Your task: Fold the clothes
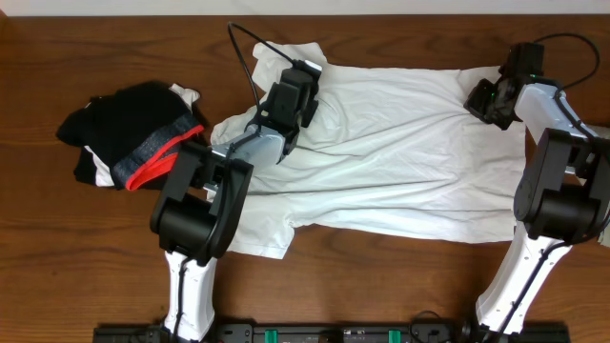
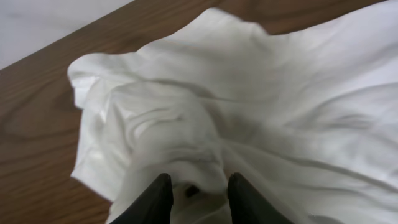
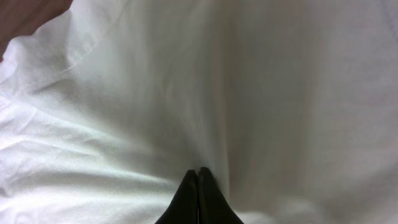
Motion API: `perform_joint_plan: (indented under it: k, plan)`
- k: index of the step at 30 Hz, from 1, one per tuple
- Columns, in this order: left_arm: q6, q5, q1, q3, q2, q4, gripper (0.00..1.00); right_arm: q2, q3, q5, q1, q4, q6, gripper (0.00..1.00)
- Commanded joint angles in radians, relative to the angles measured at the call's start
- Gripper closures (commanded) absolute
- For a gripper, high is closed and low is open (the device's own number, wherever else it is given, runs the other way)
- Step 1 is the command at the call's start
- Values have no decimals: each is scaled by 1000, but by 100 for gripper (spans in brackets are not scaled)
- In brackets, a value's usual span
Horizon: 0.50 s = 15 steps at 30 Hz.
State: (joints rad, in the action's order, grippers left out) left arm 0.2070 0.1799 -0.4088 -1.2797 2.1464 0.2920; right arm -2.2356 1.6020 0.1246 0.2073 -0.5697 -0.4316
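White T-shirt [image 1: 400,162] spread crumpled across the wooden table [image 1: 400,286], left gripper [image 2: 196,186] narrowed around a bunched fold, right gripper [image 3: 198,180] tips pressed together at a corner, any pinched cloth hidden

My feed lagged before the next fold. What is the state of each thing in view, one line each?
white T-shirt: spread on the table, creased, not yet folded.
left gripper: fingers apart around a ridge of shirt, grip unclear.
right gripper: fingers shut, pinching shirt fabric.
black garments: bunched in a heap beside the shirt.
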Motion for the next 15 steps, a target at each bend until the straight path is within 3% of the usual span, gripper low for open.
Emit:
perform_joint_plan:
  k: [1,5,7,11,15]
  plan:
    - [5,23,37,-13,9,-6,69,-66,-52,-19,-5,-48,18,98]
    - [3,23,63,-13,9,-21,81,-66,-52,-18,-5,-51,18,98]
    - [-1,44,75,-15,7,-39,94,-66,-52,-18,-5,-56,18,98]
    - [-2,145,98,-17,-21,-78,94,-66,-52,-19,-5,-63,18,98]
    - [-4,158,131,-17,-61,-98,94,-66,-52,-19,-5,-63,22,98]
